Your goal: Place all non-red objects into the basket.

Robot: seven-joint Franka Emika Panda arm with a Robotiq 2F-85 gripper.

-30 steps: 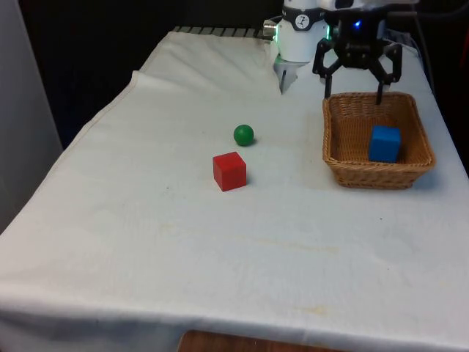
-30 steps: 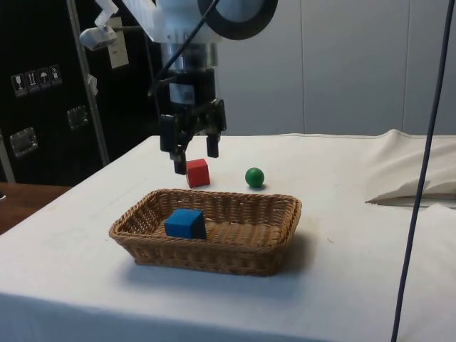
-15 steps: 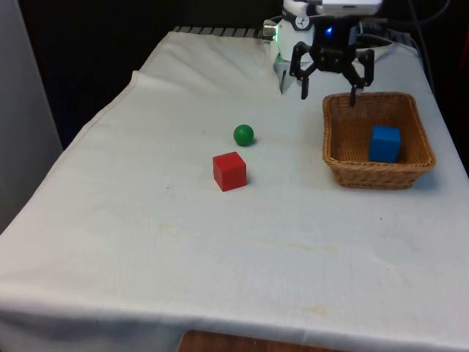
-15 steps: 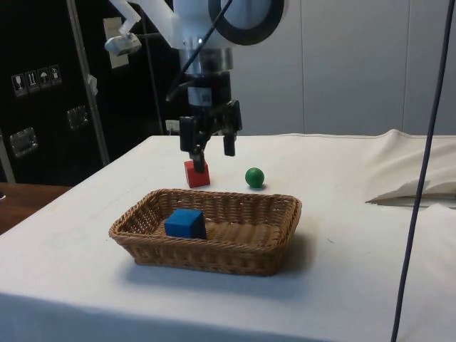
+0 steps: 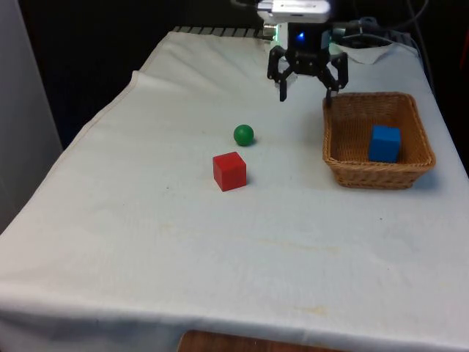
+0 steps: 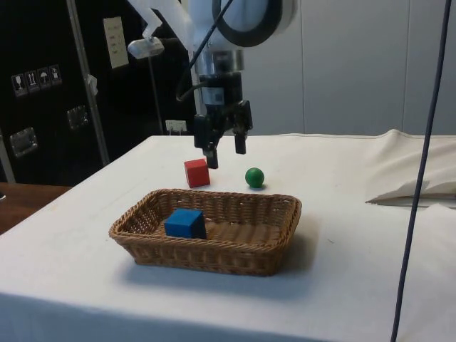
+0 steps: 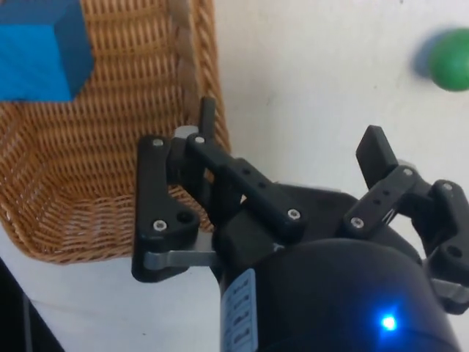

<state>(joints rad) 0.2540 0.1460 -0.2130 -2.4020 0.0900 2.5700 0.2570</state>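
Front view gripper: hangs in the air over the table's far end, fingers wide apart, nothing in them.
Basket: sits by the table's edge on the front view's right, just beside the gripper.
Blue block: lies inside the basket.
Green ball: rests on the white cloth, near the middle of the table.
Red block: stands on the cloth just beside the ball, not touching it.

Oblong woven wicker basket on white-clothed table, holding blue cube. Beyond it: red cube, green ball. Black two-finger pincer, fingers spread, empty, above them.
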